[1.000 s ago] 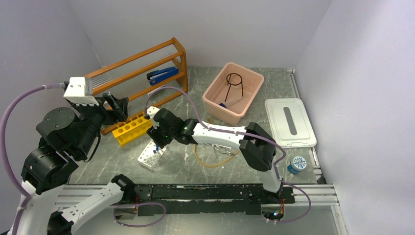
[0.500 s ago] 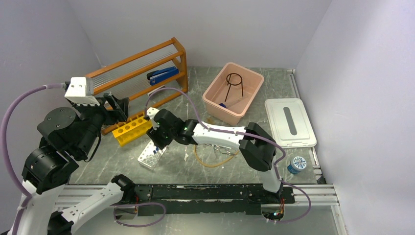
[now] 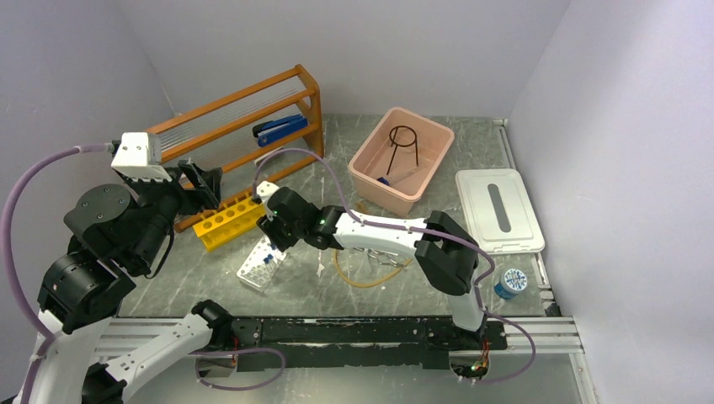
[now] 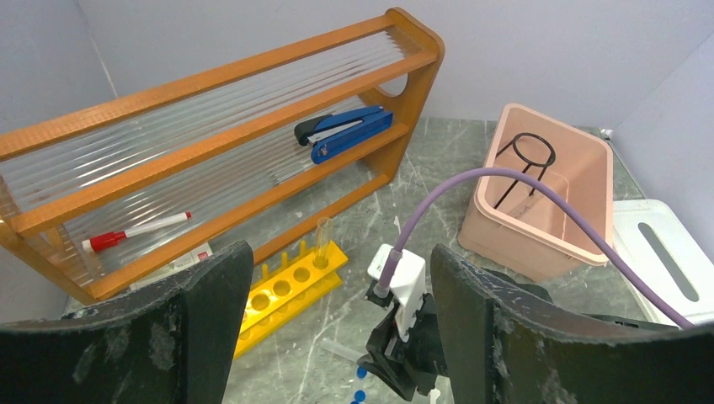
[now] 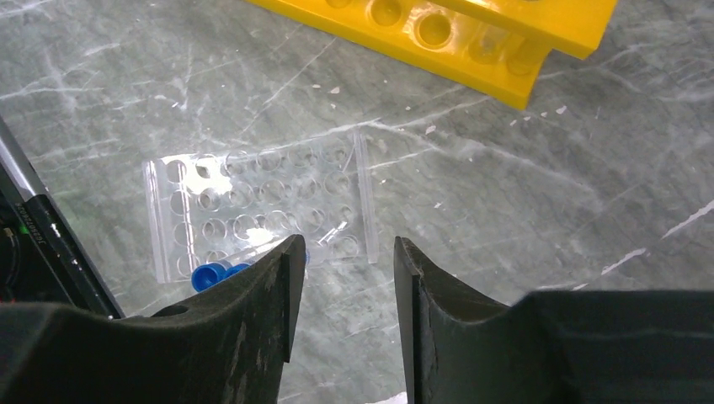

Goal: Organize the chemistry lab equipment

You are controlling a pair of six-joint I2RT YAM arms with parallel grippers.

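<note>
The right gripper (image 5: 343, 251) has its fingers parted with a narrow, empty gap; it hangs over a clear well plate (image 5: 261, 198) at centre-left of the wrist view; 2 blue-capped vials (image 5: 215, 273) lie at the plate's lower left corner, just beside the finger at frame left. The left gripper (image 4: 337, 278) is released, wide and empty. The tripod (image 3: 404, 141) sits in the pink bin (image 3: 364, 165), upper centre; the amber tube (image 3: 358, 280) lies on the table, centre.

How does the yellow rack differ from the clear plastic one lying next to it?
The yellow rack is opaque, with a row of large holes; the clear rack is see-through, with a grid of many small wells. The yellow rack holds a glass tube upright; the clear rack has blue-capped vials lying at its edge. Both have round holes for tubes.
</note>
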